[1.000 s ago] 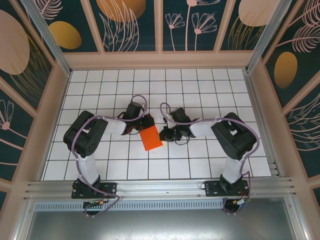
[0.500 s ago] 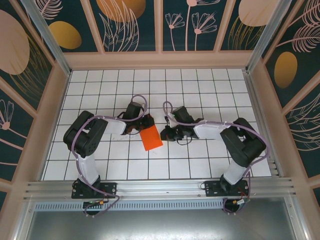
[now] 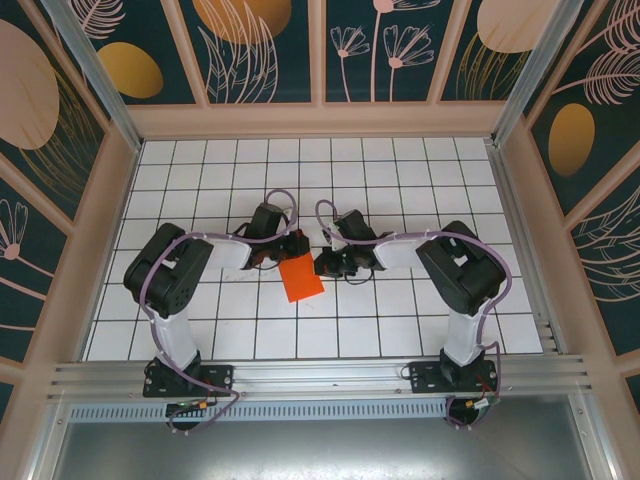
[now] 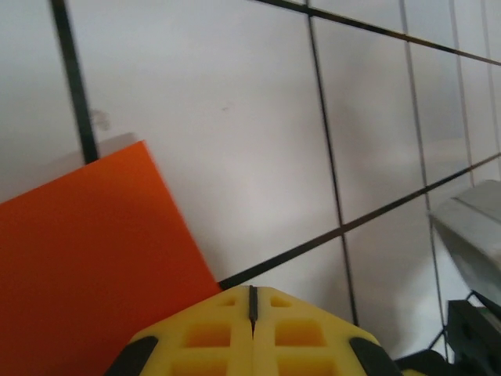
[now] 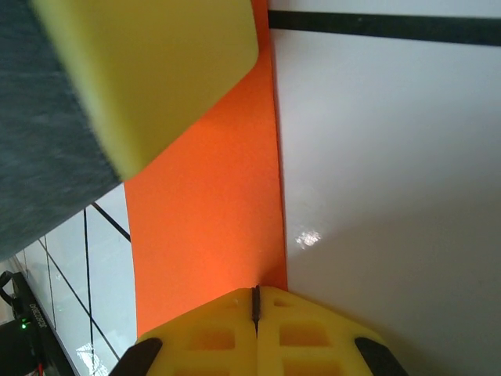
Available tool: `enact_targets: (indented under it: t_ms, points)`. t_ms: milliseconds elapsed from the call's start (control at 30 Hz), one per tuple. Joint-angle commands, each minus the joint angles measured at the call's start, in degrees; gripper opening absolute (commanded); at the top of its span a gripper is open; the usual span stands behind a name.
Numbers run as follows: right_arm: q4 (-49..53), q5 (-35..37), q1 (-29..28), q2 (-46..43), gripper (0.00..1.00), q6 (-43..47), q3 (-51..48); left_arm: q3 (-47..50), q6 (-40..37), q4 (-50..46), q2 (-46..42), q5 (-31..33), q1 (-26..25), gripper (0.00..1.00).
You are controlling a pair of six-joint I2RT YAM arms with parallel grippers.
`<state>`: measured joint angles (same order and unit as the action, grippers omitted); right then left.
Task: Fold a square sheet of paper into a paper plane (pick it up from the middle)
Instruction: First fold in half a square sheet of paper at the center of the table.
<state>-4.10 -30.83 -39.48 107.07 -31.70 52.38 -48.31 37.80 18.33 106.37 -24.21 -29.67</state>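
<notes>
Top external shows the sheet of paper (image 3: pixel 301 278) as a small orange rectangle flat on the tiled table (image 3: pixel 400 300) between left gripper (image 3: pixel 291 252) and right gripper (image 3: pixel 321 266); wrist views add both fingertip pairs pressed together.

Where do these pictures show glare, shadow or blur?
Right wrist view: a small glare spot on the white table beside the orange paper, and a yellow pad at top left out of focus. Left wrist view: soft grey shadow along the paper's upper edge. Top view: evenly lit and sharp.
</notes>
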Motion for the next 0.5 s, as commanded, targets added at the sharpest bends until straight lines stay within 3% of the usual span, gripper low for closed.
enact_targets:
  t_ms: [0,200,467]
  points:
    - [3.8,2.7,-0.2,1.9,0.00,2.0,0.0,-0.3,-4.3,3.1,-2.9,-4.2,0.1,0.10]
    - [4.5,2.6,-0.2,1.6,0.00,2.3,0.3,-1.6,-4.8,2.6,0.0,-5.0,0.1,0.10]
    - [5.7,2.7,-0.1,1.7,0.00,2.8,0.1,-4.7,-6.9,-3.7,3.0,-1.1,0.1,0.08]
